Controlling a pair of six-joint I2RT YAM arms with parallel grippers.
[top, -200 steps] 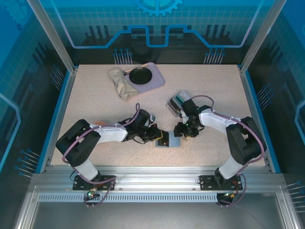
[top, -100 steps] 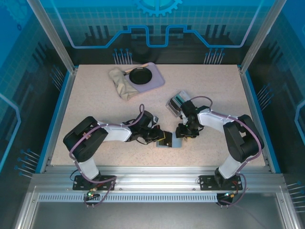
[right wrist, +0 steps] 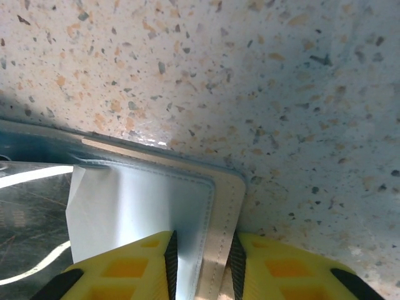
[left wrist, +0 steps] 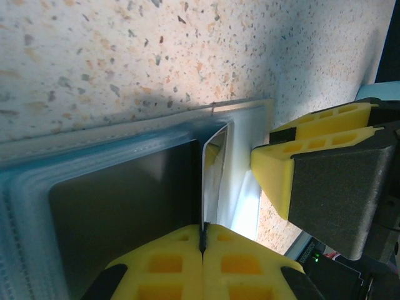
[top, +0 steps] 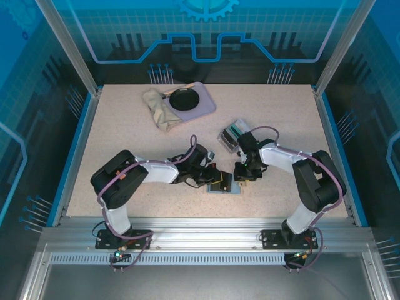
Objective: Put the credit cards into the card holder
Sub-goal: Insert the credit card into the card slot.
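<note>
The holder (top: 224,185) lies open at the bench's (top: 125,125) near edge. A dark card is pinched by the left end effector (left wrist: 203,234), the holder's rim by the right end effector (right wrist: 200,250). The pocket should be held wide.

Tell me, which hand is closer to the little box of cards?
Right. The right hand is just in front of the card box; the left hand is farther left, over the card holder.

right hand (right wrist: 200,250) narrowed, gripping card holder (right wrist: 220,200)
</note>
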